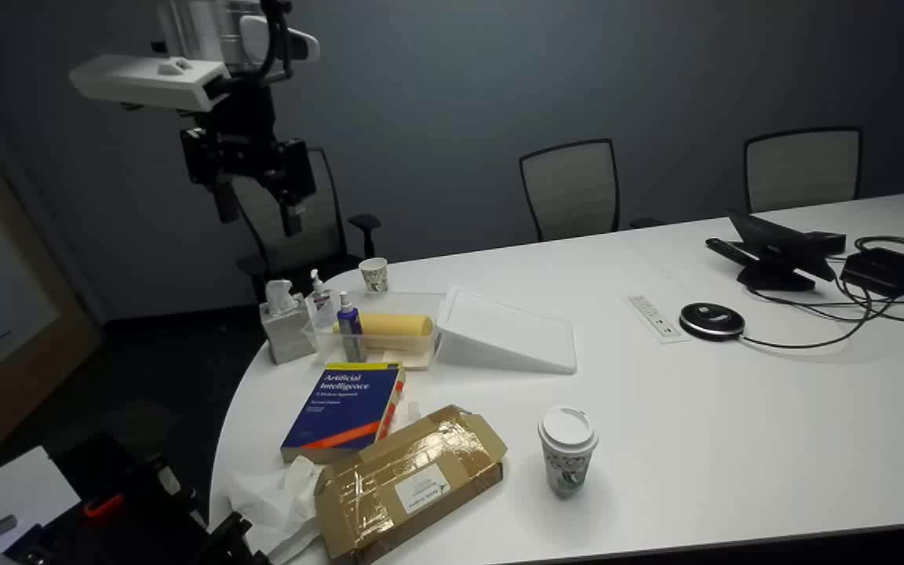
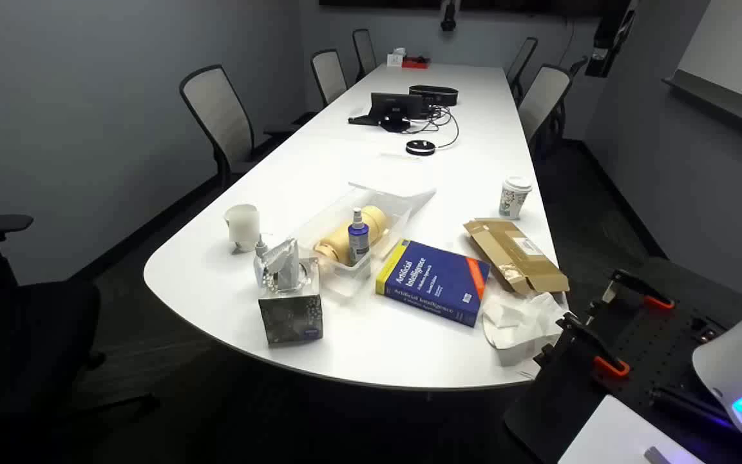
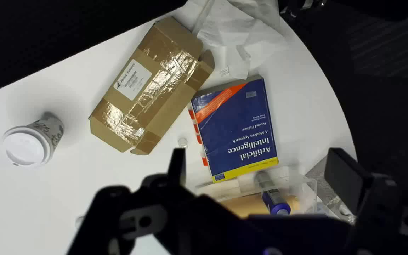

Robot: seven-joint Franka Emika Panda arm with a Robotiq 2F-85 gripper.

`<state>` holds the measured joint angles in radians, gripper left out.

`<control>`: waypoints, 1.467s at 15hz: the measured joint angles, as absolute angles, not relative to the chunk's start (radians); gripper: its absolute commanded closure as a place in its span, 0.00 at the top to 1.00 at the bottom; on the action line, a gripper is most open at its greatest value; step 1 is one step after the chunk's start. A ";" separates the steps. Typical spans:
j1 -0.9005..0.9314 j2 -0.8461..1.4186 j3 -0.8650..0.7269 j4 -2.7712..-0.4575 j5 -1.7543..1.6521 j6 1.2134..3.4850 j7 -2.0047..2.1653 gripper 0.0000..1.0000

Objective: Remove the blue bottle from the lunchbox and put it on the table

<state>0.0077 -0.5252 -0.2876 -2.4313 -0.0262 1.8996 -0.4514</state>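
The blue bottle [image 1: 350, 336] is a dark blue spray bottle with a white nozzle. It stands upright in the near end of the lunchbox [image 1: 405, 304], which looks see-through and also holds a yellow cylinder [image 1: 397, 324]. Both exterior views show the bottle [image 2: 358, 243] and box [image 2: 321, 222]. The white lid [image 1: 511, 329] leans at the box's end on the white table [image 1: 672, 439]. My gripper [image 1: 259, 213] is open and empty, high above the box end. In the wrist view the bottle [image 3: 275, 200] shows between the open fingers [image 3: 260, 171]; its nozzle is partly hidden.
A blue book [image 2: 435, 281] lies close beside the box. A grey tissue box [image 2: 290, 309], a pump bottle [image 1: 322, 292] and a paper cup [image 1: 374, 275] stand around its end. A cardboard packet [image 1: 413, 479], crumpled paper [image 2: 522, 322] and a lidded cup [image 1: 566, 449] are farther off.
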 measured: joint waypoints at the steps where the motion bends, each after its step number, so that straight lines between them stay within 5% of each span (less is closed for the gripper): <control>1: 0.008 -0.525 -0.288 -2.431 -0.026 1.900 -0.451 1.00; 16: 0.007 -0.524 -0.285 -2.431 -0.026 1.901 -0.448 1.00; 22: 0.030 -0.439 -0.159 -2.424 0.084 1.985 -0.310 1.00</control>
<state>0.0304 -0.4390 -0.1588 -2.4244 0.0836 1.9853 -0.3103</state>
